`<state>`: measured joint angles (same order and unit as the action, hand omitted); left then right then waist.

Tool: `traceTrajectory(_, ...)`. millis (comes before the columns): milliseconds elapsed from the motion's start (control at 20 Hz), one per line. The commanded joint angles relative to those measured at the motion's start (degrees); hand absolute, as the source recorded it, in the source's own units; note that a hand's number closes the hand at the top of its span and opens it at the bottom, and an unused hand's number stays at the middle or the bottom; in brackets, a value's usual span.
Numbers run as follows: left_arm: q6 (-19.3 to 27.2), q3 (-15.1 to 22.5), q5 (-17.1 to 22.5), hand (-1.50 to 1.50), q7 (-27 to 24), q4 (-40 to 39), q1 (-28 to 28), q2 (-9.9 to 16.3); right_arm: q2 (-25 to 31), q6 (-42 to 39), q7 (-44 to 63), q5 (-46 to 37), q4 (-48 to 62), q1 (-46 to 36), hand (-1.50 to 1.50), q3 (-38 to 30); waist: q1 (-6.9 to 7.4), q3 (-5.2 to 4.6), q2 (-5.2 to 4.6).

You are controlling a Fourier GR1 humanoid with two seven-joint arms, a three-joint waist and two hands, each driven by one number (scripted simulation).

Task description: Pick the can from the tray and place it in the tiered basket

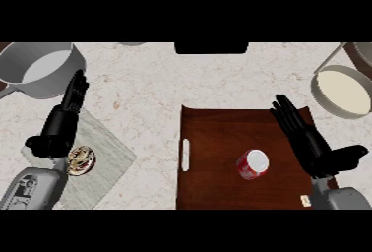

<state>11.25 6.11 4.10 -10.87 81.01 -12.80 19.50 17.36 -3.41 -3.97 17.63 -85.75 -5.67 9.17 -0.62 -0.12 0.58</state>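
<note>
Right hand (pixel 316 147) hangs over the tray's (pixel 218 128) right edge, fingers straight and wide, holding nothing. The can (pixel 252 164) stands upright on the tray, right of middle, toward its near edge, just left of that hand. Its pale end faces up; long axis seems to run straight up. Best bet: swing left, come down along that axis, close round its red side. Left hand (pixel 62 123) rests open near the desk's left edge.
</note>
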Motion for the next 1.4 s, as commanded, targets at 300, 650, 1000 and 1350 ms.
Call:
traceTrajectory(300, -7.7, 5.7, 4.2, 0.00, 3.2, -4.1, 5.2, -5.3, -1.3, 28.9, 11.8, -25.1, 5.6, -7.6, -1.50, 2.2, 1.18, -0.88, -1.31)
traceTrajectory(650, -11.7, 6.1, 4.6, 0.00, 3.2, -4.4, 6.2, -5.3, -16.1, 45.5, 9.7, -27.8, 7.1, -15.4, -1.50, 9.6, 0.92, 0.07, -0.53)
traceTrajectory(1000, -10.4, 4.4, 5.5, 0.00, 5.1, -5.0, 6.1, -5.3, -0.8, 34.3, 39.6, -44.0, 1.6, -20.3, -1.50, 17.5, -1.31, -0.53, 0.84)
traceTrajectory(1350, -9.4, 5.1, 4.5, 0.00, 5.6, -4.6, 6.5, -5.8, 8.5, 7.4, 58.6, -45.1, 1.0, -24.8, -1.50, 26.0, -1.16, -0.76, 1.42)
